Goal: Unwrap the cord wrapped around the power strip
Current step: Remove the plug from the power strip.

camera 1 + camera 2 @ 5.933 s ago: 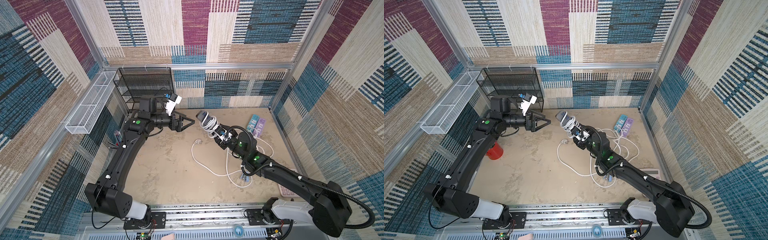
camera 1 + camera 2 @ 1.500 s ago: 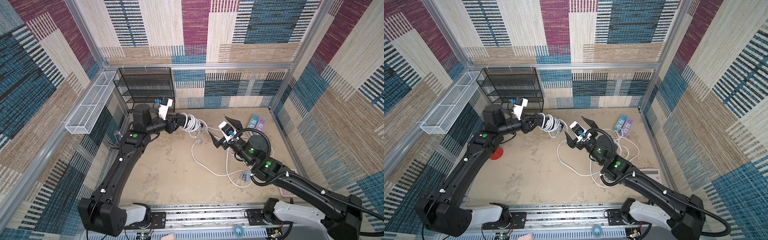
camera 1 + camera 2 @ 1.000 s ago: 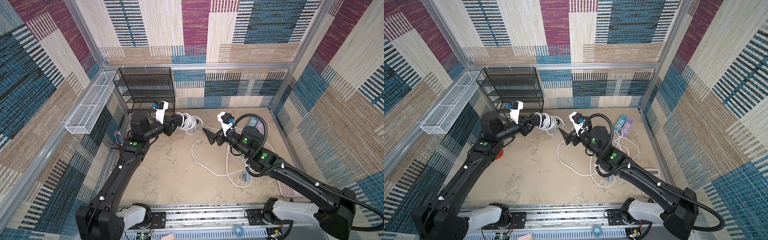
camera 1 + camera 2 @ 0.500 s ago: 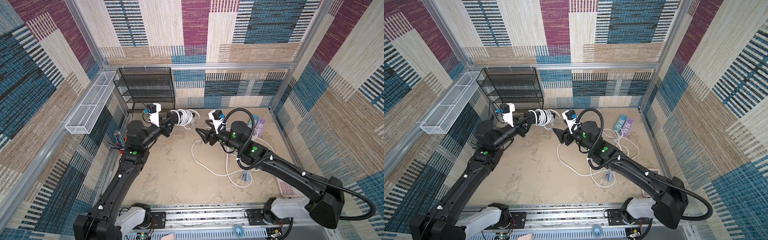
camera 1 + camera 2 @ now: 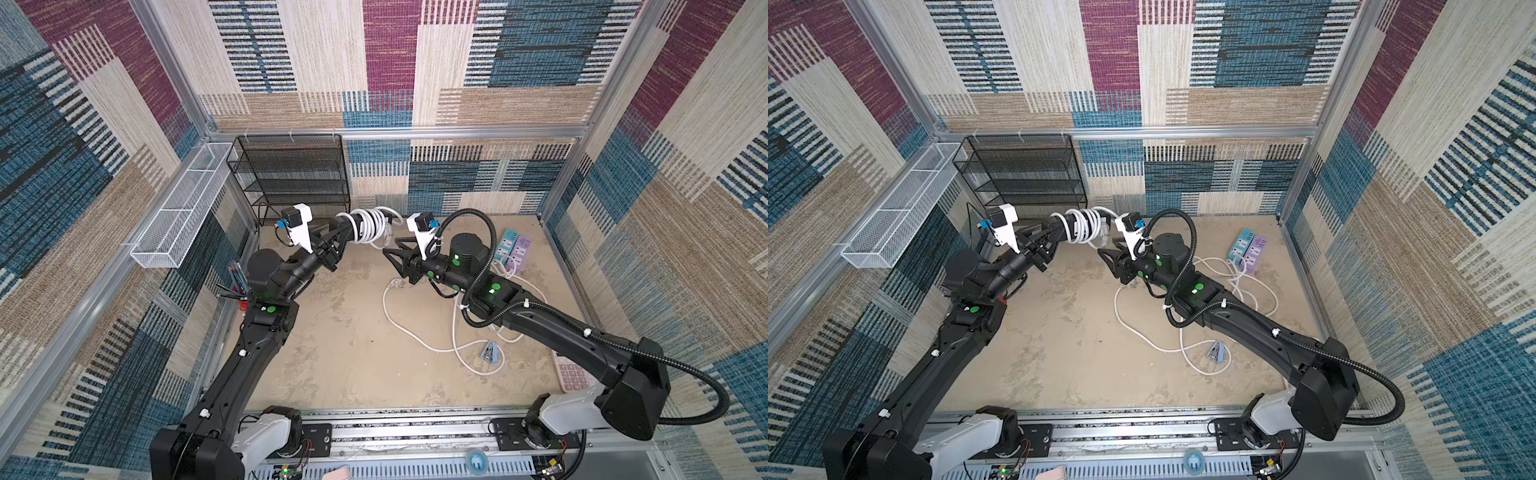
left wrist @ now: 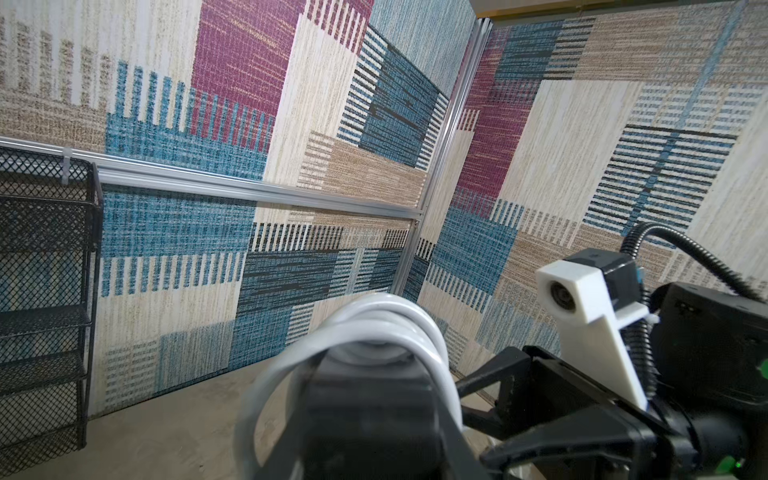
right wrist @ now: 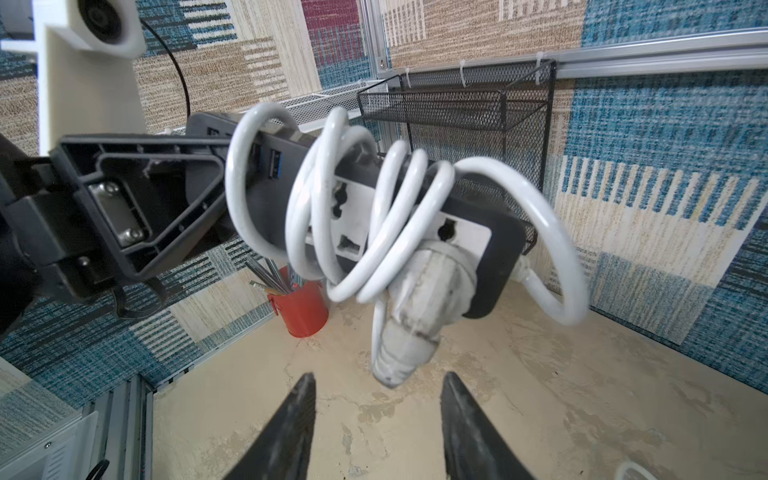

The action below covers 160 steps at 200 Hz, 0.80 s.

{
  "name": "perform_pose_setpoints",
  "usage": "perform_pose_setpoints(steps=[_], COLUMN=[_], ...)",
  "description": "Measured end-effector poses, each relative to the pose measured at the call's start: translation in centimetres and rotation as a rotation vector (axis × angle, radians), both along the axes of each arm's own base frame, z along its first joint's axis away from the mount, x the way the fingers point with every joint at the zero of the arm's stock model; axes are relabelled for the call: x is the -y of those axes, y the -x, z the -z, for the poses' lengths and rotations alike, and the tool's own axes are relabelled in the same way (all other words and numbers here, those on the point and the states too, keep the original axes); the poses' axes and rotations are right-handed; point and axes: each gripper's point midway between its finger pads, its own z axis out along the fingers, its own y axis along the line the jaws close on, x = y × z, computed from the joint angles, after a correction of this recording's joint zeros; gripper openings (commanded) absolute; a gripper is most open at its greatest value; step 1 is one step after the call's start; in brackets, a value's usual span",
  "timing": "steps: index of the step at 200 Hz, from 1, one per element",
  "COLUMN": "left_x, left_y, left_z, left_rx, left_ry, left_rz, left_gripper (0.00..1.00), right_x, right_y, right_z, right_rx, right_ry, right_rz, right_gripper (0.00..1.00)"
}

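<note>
Several cord loops (image 7: 386, 216) are not yet off the strip (image 7: 494, 245) my left gripper (image 5: 343, 235) clamps, while my right gripper (image 7: 376, 378) gapes just beside the strip's plug (image 7: 415, 307).

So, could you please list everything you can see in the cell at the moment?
power strip: 1, black, held aloft by left gripper
cord: 1, white, coiled round power strip
mesh rack: 1, black, back-left corner
wire basket: 1, white, high on left side
pen cup: 1, red, left edge
pastel strips: 2, blue and purple, back right
loose cords: count unclear, white, tabletop
clip: 1, blue-grey, front right
calculator: 1, pink, front-right edge
left gripper: 1, black, shut on power strip
right gripper: 1, black, open, facing plug
</note>
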Motion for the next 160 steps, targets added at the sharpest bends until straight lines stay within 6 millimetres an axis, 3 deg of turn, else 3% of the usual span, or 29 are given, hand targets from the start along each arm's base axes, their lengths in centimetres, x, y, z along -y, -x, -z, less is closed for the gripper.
perform_pose_setpoints(steps=[52,115,160], left_x=[0.5,0.3,0.6], left_y=[0.5,0.7,0.3], left_z=[-0.4,-1.2,-1.1], left_rx=[0.028,0.057,0.06], left_ry=[0.004,0.029,0.037], left_rz=[0.045,0.048,0.065], left_gripper=[0.0,0.0,0.0], right_x=[-0.4,0.3,1.2], right_y=[-0.9,-1.8,-2.3], right_z=[-0.8,-1.3,-1.8], right_rx=[0.013,0.015,0.023], right_ry=[-0.023,-0.04,-0.048], right_rz=[0.005,0.027,0.038], right_gripper=[0.44,0.17,0.1])
